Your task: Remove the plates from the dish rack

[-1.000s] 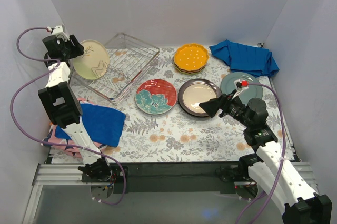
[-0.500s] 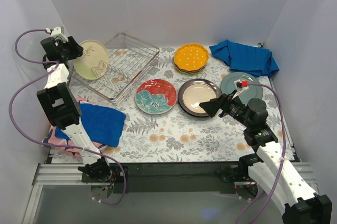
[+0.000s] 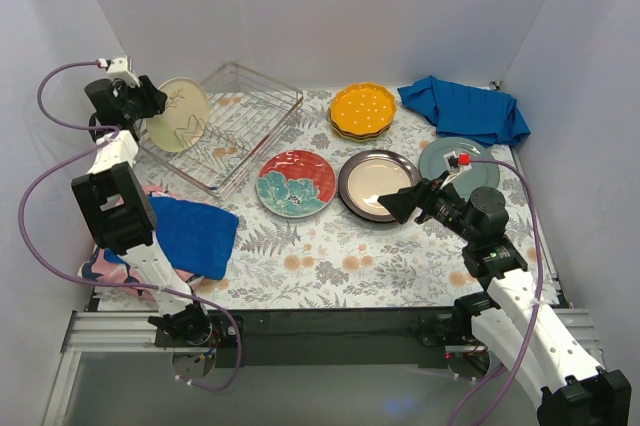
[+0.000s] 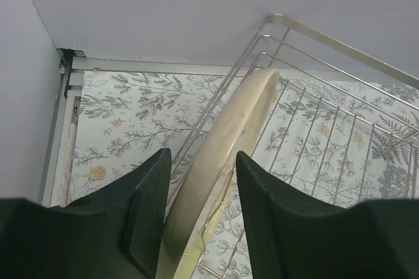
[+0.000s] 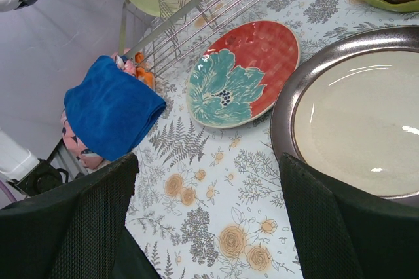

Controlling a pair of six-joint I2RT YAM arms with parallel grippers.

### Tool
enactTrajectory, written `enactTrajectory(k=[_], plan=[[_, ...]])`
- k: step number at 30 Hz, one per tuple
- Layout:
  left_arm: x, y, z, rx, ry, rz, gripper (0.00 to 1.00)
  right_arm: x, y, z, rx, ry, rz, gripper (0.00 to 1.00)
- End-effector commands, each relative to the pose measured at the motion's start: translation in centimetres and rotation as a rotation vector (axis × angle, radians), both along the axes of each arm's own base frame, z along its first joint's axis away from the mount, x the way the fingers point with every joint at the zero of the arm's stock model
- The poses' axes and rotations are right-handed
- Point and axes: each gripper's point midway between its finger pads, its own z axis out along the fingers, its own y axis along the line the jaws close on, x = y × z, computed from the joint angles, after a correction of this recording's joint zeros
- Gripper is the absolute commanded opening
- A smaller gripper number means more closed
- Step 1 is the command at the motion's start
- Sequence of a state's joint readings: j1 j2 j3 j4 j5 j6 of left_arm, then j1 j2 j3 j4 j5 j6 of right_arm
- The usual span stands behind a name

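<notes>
The cream plate (image 3: 178, 114) is standing on edge at the left end of the dish rack (image 3: 262, 96), and the left gripper (image 4: 203, 158) is straddling its upper rim, still closing on it. Being stiff, glazed and breakable, it is probably calling for a firm rim pinch and a straight lift clear of the wires. The right gripper (image 3: 397, 204) is hanging with its jaws apart beside the dark-rimmed plate (image 3: 378, 184).
</notes>
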State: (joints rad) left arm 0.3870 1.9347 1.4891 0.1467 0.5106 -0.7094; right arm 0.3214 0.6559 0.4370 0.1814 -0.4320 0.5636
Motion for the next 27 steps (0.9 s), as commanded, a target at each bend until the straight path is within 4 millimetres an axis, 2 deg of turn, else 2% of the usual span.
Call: enactTrajectory(k=[1,4,6,9,18,20,21,23,27], plan=[[-0.9,-3.0,3.0,0.053,-0.081,-0.107,0.41,0.1,0.1,1.9,0.003,-0.067,0.004,0.92],[-0.6,-2.9,2.3,0.059,-0.071,-0.109,0.39,0.1,0.2,1.9,0.002,-0.062,0.009,0.93],[-0.5,-3.2,2.3,0.075,-0.078,-0.129,0.35,0.2,0.2,1.7,0.001,-0.058,0.009,0.92],[-0.6,-3.5,2.5,0.083,-0.091,-0.143,0.33,0.2,0.2,1.7,0.0,-0.054,0.006,0.92],[-1.3,-3.9,5.1,0.126,-0.163,-0.156,0.29,0.9,0.1,0.6,-0.007,-0.014,-0.024,0.92],[-1.3,-4.0,5.0,0.13,-0.164,-0.16,0.08,1.2,0.3,0.0,-0.013,0.02,-0.026,0.92],[-1.4,-4.0,5.3,0.135,-0.17,-0.158,0.05,1.3,0.3,-0.2,-0.018,0.032,-0.032,0.92],[-1.5,-4.0,5.4,0.138,-0.176,-0.156,0.0,1.7,0.4,-0.7,-0.023,0.057,-0.047,0.93],[-1.5,-4.4,6.3,0.148,-0.202,-0.172,0.0,2.2,1.1,-0.6,-0.036,0.068,-0.04,0.98]])
